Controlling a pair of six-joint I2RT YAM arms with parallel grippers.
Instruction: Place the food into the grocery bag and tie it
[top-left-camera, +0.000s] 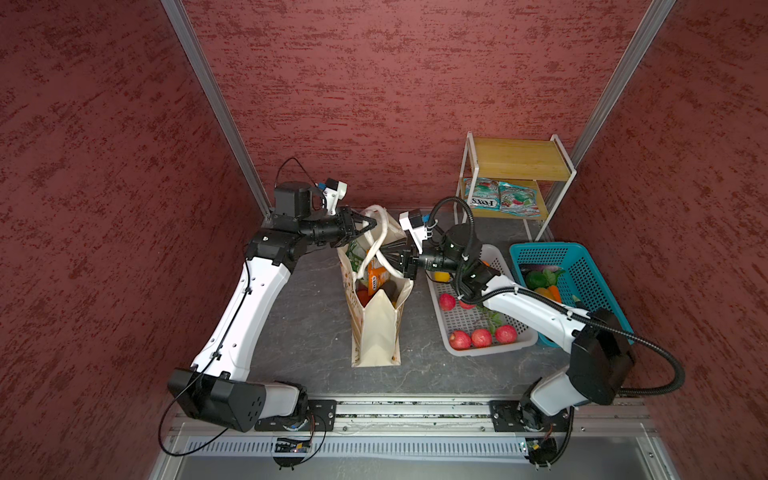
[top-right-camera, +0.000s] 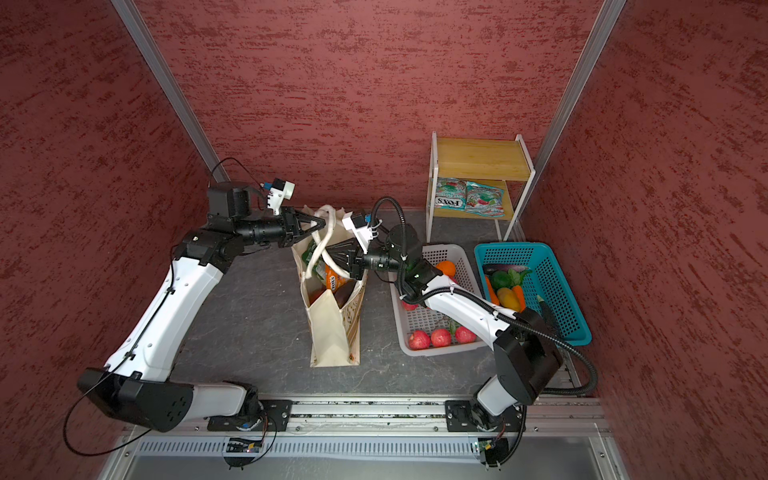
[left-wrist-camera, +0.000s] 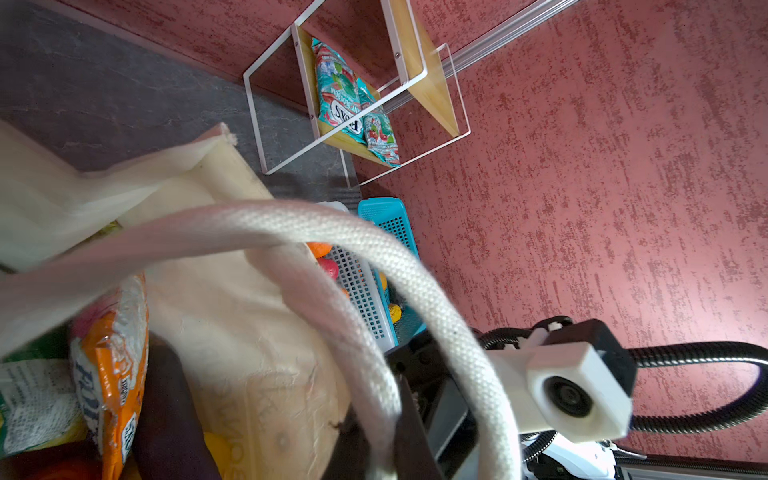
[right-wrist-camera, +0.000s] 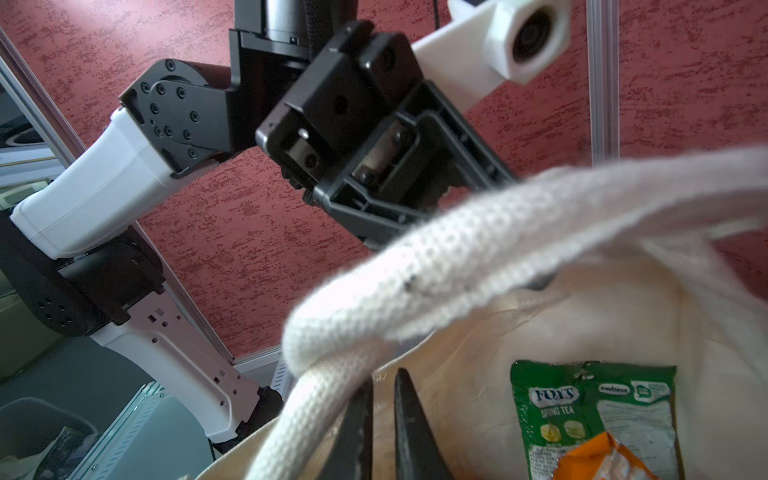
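– Rail (top-left-camera: 415, 409) and both arm bases sit closest. Just past them, what stands on the tabletop (top-left-camera: 307, 332)?

– That's the grocery bag (top-left-camera: 376, 332), upright between the arms with its mouth open. An orange packet (top-left-camera: 376, 274), a green packet (right-wrist-camera: 590, 407) and a dark eggplant (left-wrist-camera: 166, 407) lie inside.

– Which step is this, then?

– Tying, I'd judge. See how the white handles (left-wrist-camera: 415, 266) cross over the mouth. At the bag's far end the left fingers (right-wrist-camera: 478, 143) are pressed together, apparently pinching a handle strand. From the other side the right fingers (right-wrist-camera: 409, 436) reach in, almost together with a thin gap. A strand lies against the outside of one, and nothing shows between them.

– And the next move?

– Probably the right fingers must get a strand between them and draw it through the other loop. The left would hold firm meanwhile, without tipping the bag.

– What lies beyond?

– Some red apples (top-left-camera: 481, 337) in the grey basket (top-left-camera: 490, 351), with the teal basket (top-left-camera: 582, 266) beside it. Furthest off, two shelf packets (top-left-camera: 503, 198) lie on the shelf (top-left-camera: 519, 158), so packing looks incomplete.
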